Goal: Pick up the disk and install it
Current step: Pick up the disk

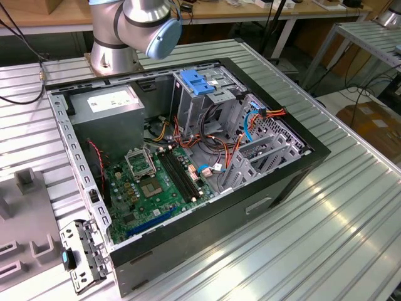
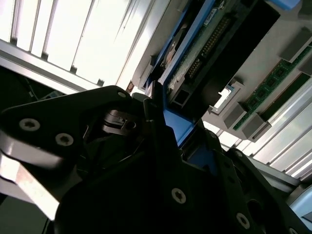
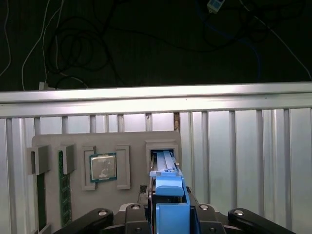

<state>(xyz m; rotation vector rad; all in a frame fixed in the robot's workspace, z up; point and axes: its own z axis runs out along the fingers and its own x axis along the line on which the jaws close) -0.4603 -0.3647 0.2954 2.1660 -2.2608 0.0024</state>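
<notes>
Workshop lab: open computer case (image 1: 207, 233) on aluminium workbench (image 1: 326, 238).

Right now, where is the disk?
In both wrist views the disk stands on edge in the gripper, over the grey tray and next to the processor chip seated in that tray.
</notes>
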